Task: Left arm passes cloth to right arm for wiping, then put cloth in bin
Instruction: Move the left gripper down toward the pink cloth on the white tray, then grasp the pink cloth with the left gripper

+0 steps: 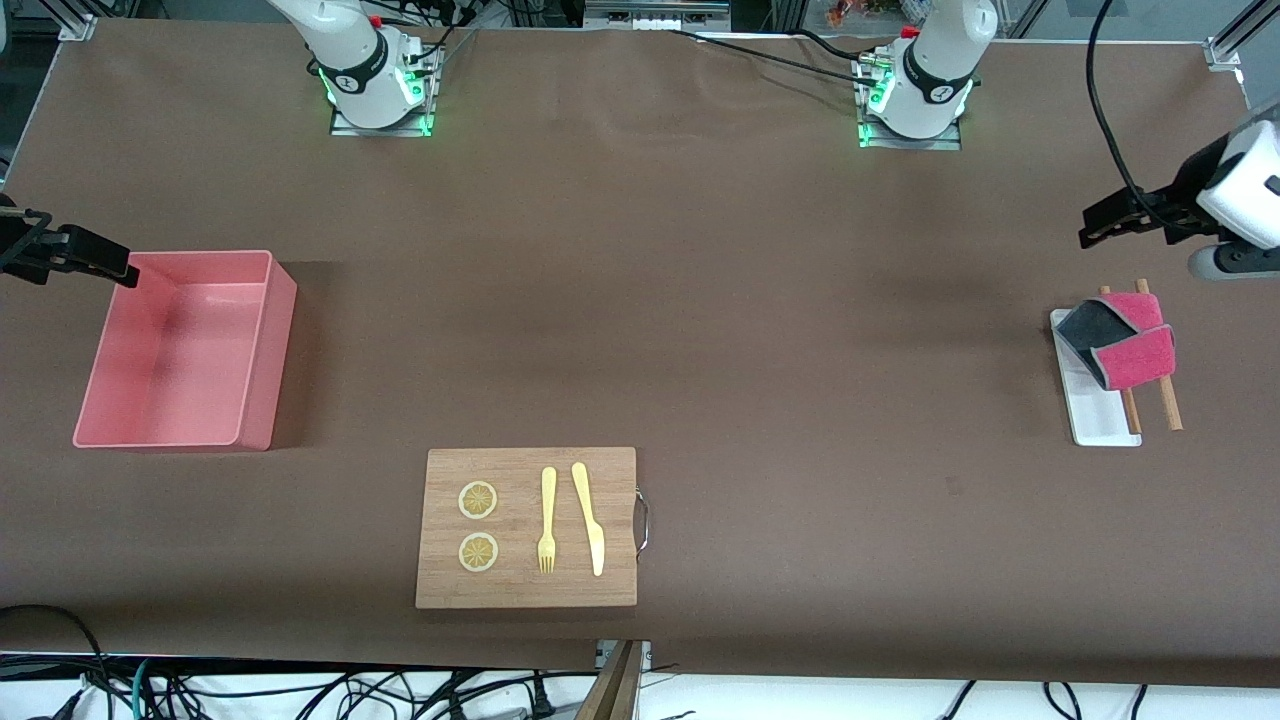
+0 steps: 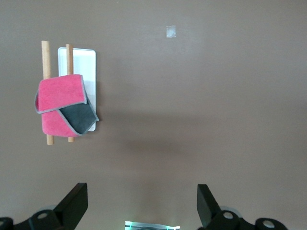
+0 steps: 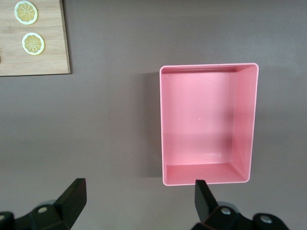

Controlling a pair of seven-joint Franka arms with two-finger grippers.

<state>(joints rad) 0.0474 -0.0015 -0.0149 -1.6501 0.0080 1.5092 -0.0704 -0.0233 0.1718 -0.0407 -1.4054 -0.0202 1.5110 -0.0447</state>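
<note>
Cloth [image 2: 62,105] lies apart from open left hand [image 2: 139,206].

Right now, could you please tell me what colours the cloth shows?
The cloth is crimson-pink on one face and dark grey on the other; the left wrist view shows it best.

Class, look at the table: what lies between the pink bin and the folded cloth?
In the front view, nothing lies directly between the bin and the cloth: bare brown table. The wooden board sits nearer the camera.
</note>
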